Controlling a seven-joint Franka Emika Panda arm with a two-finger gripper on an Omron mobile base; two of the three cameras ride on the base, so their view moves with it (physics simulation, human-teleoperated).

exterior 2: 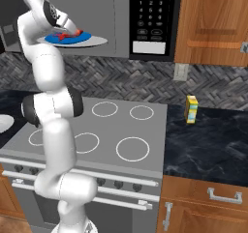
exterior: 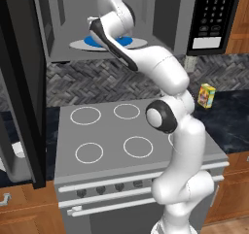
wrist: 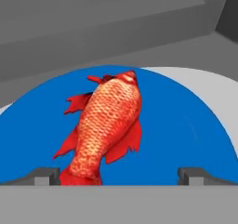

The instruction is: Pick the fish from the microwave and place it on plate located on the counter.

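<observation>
Two dark fingertips (wrist: 49, 174) poke up at the bottom of the hand view, well apart, so the tool (wrist: 120, 175) stands wide, with the fish's tail showing between its tips. Just beyond them the fish (wrist: 108, 128) lies flat on a bright blue plate (wrist: 186, 125), scaled flank up, its tail end cut off beside the left fingertip and its head pointing away toward the back of the microwave (wrist: 116, 23). That blue plate rests on the pale turntable (wrist: 218, 90), of which only a sliver shows at the right. From the right base view the fish (exterior 2: 68, 34) is a small red smear on the blue plate (exterior 2: 80, 37), half hidden by the arm's wrist, and the tool itself is covered by the hand. From the left base view the arm blocks nearly everything inside the oven; only bits of blue plate (exterior: 127, 41) and turntable (exterior: 78, 45) peek out beside it. The open black door (exterior: 22, 82) fills the left edge. A white plate (exterior 2: 4, 123) is barely visible, cropped at the left border on the dark worktop (exterior 2: 208, 145). A small yellow carton (exterior 2: 192, 109) stands upright on the worktop to the right of the stove (exterior 2: 121, 130).
</observation>
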